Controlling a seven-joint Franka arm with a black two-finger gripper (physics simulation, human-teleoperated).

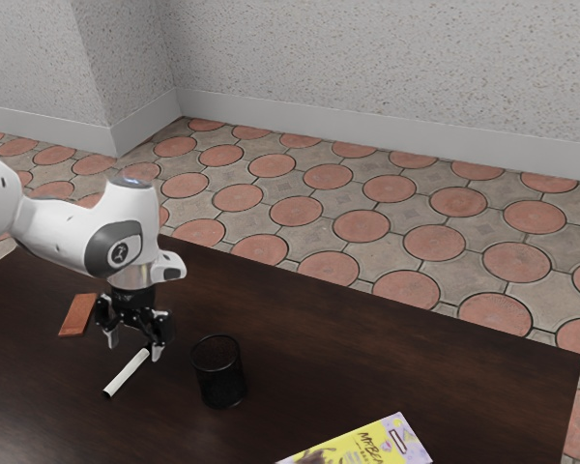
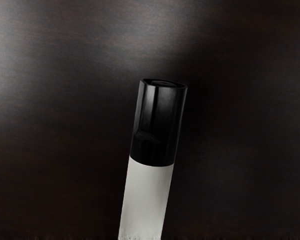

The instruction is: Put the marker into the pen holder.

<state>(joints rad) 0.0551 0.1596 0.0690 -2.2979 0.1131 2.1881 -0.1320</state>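
Our gripper (image 1: 135, 346) has its fingers apart by the capped end of the marker (image 1: 128, 373), a white cylinder with a glossy black cap, lying on our dark wood table (image 1: 387, 348) near the round black holder (image 1: 219, 375).

Surface (image 1: 464, 358): dark wood before me
Marker (image 1: 129, 371): white, black-capped, lying down
Pen holder (image 1: 219, 375): black, upright
Slab (image 1: 77, 315): reddish, flat
Packet (image 1: 372, 445): yellow-purple

Gap between marker (image 1: 126, 375) and pen holder (image 1: 219, 377)
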